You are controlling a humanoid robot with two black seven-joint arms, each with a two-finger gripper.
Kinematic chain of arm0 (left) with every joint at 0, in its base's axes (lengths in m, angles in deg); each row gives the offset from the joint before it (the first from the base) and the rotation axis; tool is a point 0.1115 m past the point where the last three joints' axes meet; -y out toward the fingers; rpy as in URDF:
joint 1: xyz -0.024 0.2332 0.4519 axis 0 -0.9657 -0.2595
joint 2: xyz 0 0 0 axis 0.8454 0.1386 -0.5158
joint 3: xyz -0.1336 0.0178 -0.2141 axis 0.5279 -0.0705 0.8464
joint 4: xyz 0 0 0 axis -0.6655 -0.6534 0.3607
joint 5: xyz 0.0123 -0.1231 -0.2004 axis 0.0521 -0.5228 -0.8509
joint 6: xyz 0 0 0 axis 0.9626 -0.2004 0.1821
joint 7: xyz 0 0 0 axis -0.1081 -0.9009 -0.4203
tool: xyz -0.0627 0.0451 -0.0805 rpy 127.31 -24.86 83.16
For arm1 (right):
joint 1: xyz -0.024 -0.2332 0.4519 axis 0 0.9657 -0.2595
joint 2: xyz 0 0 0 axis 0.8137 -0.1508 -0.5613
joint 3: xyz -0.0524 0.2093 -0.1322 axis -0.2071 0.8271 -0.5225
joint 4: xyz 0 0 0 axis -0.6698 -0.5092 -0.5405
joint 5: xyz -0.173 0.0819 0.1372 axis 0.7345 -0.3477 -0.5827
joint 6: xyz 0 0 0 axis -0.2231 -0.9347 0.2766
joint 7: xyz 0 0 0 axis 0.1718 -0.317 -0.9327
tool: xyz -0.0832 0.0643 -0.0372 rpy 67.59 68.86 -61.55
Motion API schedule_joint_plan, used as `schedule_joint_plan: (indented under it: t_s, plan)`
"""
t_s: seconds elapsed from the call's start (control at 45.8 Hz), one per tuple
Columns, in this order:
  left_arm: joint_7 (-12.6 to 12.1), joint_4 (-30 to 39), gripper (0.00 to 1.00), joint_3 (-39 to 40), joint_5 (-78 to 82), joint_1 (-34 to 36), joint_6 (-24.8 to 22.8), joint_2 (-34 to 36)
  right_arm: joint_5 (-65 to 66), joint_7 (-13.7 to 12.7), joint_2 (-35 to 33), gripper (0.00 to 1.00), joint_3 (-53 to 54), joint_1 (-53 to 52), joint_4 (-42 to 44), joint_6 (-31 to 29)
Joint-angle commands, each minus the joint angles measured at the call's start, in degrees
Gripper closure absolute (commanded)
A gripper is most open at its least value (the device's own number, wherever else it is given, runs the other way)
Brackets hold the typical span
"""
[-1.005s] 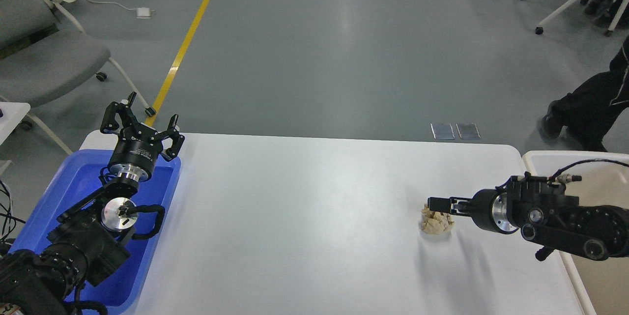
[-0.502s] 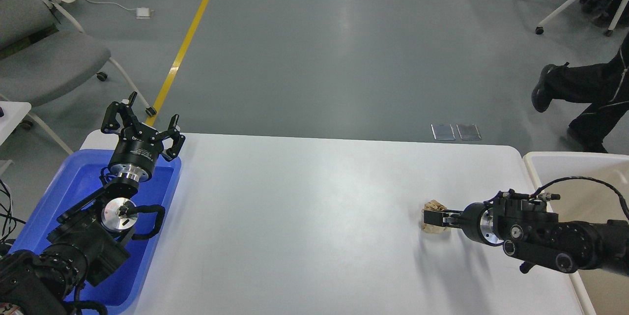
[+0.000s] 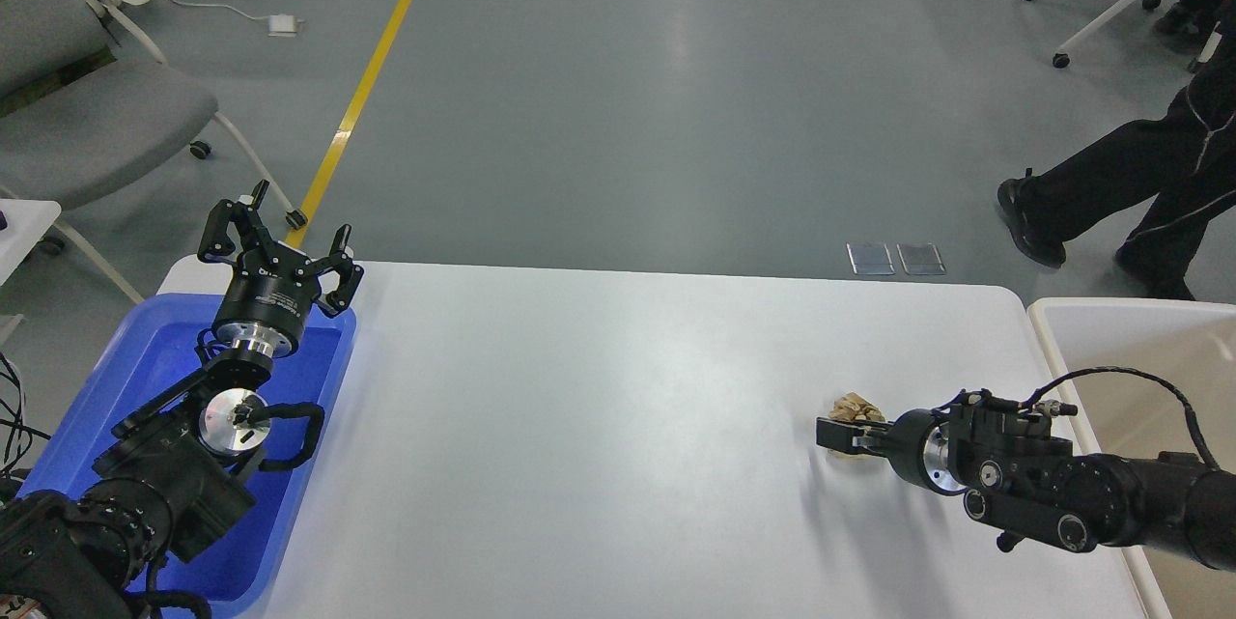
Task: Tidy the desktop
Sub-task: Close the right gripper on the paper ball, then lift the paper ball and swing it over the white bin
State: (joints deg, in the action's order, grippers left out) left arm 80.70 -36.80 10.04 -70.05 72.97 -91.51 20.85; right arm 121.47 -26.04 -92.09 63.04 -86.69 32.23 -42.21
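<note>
The desktop (image 3: pixel 599 426) filled the lower middle of the frame, bare but for a crumpled tan paper ball (image 3: pixel 856 407) at lower right; the right gripper (image 3: pixel 838 436) lay low across that ball, its fingers closing around the near side, though whether they had truly pinched the paper I could not tell. The risk, as I judged it, was a shallow bite: soft paper could squash and slide out when the arm lifted, or the ball could be nudged leftward across the glossy top instead of caught; the carry to the beige bin (image 3: pixel 1110 329) at the right edge might then drop it short. The left gripper (image 3: pixel 280 247) hung with its fingers spread, holding nothing, above the far end of the blue tray (image 3: pixel 92 416) at lower left. Against the frames before, the right arm had sunk lower and reached further left over the ball; the left arm had not shifted; a person (image 3: pixel 1120 184) at upper right had walked along.
</note>
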Motion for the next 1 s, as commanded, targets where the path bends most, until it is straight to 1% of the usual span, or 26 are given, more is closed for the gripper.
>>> schedule_joint_plan:
  t_s: [0.0,0.066,0.131,0.153,0.218,0.481,0.568,0.765,0.983]
  plan:
    - [0.0,0.0,0.00,-0.1,0.0,0.0,0.0,0.0,0.1,1.8,1.0,0.44,-0.5,1.2,1.3,1.4]
    - [0.0,0.0,0.00,0.0,0.0,0.0,0.0,0.0,0.1,1.8,1.0,0.63,-1.0,1.4,1.4,1.5]
    - [0.0,0.0,0.00,0.0,0.0,0.0,0.0,0.0,0.1,1.9,1.0,0.79,-1.8,1.4,1.3,1.6]
    - [0.0,0.0,0.00,-0.1,0.0,0.0,0.0,0.0,0.1,1.9,1.0,0.89,-2.2,1.4,1.5,1.8]
    - [0.0,0.0,0.00,0.0,0.0,0.0,0.0,0.0,0.1,2.0,1.0,1.00,-2.8,1.3,1.5,2.6]
    - [0.0,0.0,0.00,0.0,0.0,0.0,0.0,0.0,-0.1,2.9,0.4,1.00,-3.8,0.0,1.0,3.3]
    - [0.0,0.0,0.00,0.0,0.0,0.0,0.0,0.0,-0.5,3.0,-1.0,1.00,-3.8,-1.4,-1.0,2.9]
    - [0.0,0.0,0.00,0.0,0.0,0.0,0.0,0.0,-0.6,2.9,-9.4,1.00,-3.9,-8.7,-11.6,0.3]
    - [0.0,0.0,0.00,0.0,0.0,0.0,0.0,0.0,-0.6,2.9,-21.2,1.00,-3.8,-19.5,-23.6,-6.8]
